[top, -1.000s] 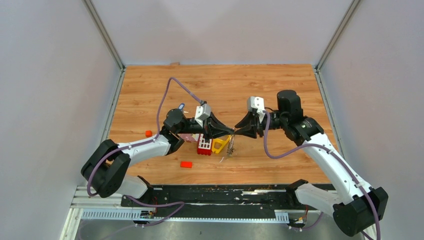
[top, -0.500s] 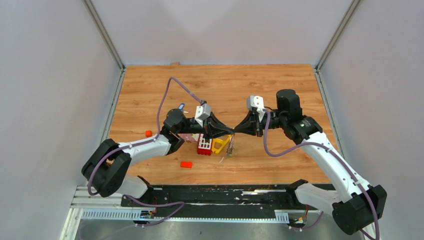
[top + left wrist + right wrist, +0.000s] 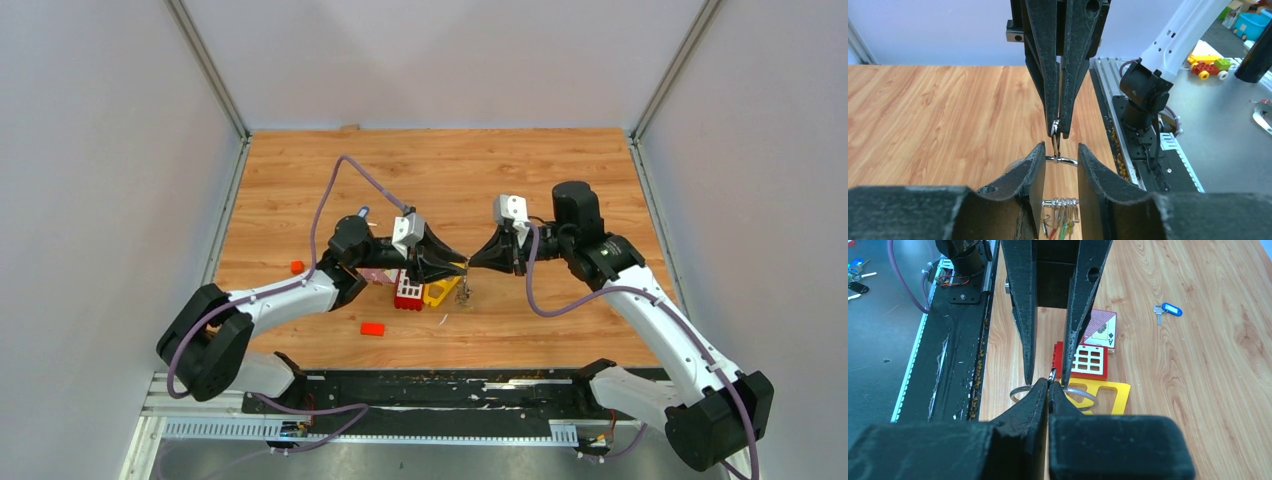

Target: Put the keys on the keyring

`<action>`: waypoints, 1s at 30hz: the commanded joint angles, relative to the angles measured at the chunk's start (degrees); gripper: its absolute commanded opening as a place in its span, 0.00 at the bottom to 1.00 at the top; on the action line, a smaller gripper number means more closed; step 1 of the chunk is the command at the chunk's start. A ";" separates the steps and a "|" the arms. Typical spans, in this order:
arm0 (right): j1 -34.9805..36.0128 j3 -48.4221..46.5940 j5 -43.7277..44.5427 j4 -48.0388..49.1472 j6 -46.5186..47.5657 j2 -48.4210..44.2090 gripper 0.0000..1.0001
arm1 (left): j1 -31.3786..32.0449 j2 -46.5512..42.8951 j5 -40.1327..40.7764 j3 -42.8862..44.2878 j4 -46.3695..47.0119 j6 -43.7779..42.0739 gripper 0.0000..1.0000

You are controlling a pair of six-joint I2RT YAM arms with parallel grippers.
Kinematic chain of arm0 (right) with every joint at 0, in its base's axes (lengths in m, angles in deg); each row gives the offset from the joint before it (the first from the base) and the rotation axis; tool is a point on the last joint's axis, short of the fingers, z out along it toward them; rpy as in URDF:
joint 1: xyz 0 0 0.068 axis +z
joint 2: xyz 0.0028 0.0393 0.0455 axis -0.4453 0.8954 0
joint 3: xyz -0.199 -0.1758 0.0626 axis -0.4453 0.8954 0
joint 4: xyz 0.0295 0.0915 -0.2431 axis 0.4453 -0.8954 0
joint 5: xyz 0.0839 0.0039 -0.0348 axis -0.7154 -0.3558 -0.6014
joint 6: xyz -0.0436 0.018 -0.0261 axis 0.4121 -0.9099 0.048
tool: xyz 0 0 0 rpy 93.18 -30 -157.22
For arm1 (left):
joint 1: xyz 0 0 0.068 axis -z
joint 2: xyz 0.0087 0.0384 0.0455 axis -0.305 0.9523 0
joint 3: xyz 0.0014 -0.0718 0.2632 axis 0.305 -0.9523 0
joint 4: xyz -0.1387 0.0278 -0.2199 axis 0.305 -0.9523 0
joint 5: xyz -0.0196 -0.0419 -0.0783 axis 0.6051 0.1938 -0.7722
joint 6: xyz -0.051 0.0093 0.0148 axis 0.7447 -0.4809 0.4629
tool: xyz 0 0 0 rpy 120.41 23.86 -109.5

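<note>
The thin silver keyring hangs in the air between the two gripper tips; it also shows in the right wrist view. Several keys with red, green and yellow heads dangle from its lower wire and show below the tips in the top view. My right gripper is shut on a small silver loop hooked over the ring's top wire. My left gripper is open, one fingertip on each side of that wire. A blue-headed key lies apart on the table.
Under the grippers lie a red grid block, a yellow triangular frame and a playing card. A small red block and an orange one lie to the left. The black rail runs along the near edge.
The two gripper tips have stayed about as close together. The hanging keys have stayed in about the same place.
</note>
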 commanded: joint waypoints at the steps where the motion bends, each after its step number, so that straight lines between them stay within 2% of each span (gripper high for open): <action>1: -0.26 -0.04 -1.17 1.60 1.32 -1.53 0.00 | 0.20 -4.42 0.22 4.06 -12.09 -11.79 0.37; 7: -0.29 0.05 -1.60 1.61 1.36 -1.05 0.00 | 0.18 -3.45 -0.11 6.62 -15.46 -13.31 0.31; 15: -0.27 0.13 -1.08 1.60 1.23 -1.16 0.00 | 0.21 -2.34 -1.37 7.45 -16.01 -13.34 0.19; 30: -0.24 0.03 -0.07 1.60 0.67 0.27 0.00 | 0.19 -1.59 -4.23 7.78 -11.47 -8.99 0.15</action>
